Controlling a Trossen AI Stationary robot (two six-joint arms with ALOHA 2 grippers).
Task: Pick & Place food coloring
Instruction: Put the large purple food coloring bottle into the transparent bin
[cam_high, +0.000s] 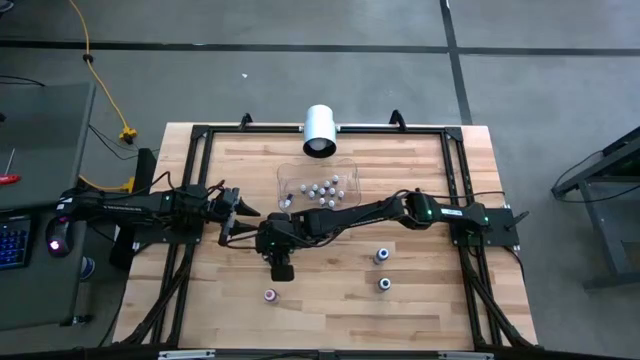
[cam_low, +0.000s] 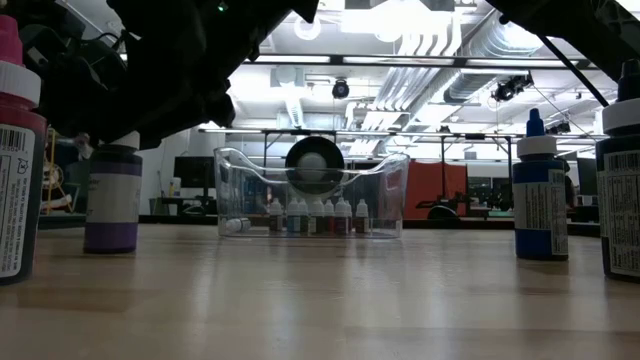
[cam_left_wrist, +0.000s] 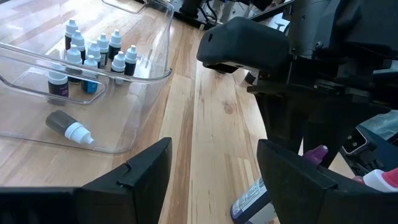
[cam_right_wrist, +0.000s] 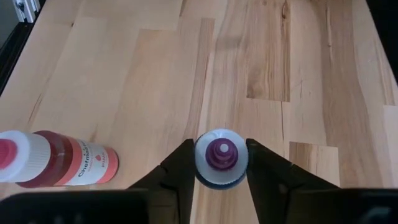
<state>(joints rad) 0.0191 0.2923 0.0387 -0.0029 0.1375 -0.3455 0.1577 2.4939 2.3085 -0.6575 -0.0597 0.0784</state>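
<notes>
While many small bottles (cam_high: 322, 188) already stand in the tray (cam_high: 290, 172), 4 bigger ones wait on the counter (cam_high: 430, 310). The right claw (cam_right_wrist: 221, 163) squeezes a purple-capped bottle (cam_right_wrist: 220, 156); the left claw (cam_left_wrist: 211, 168) waits nearby, fingers apart.

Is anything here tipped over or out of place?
Yes, one small bottle lies on its side in the clear tray, apart from the upright cluster.
</notes>
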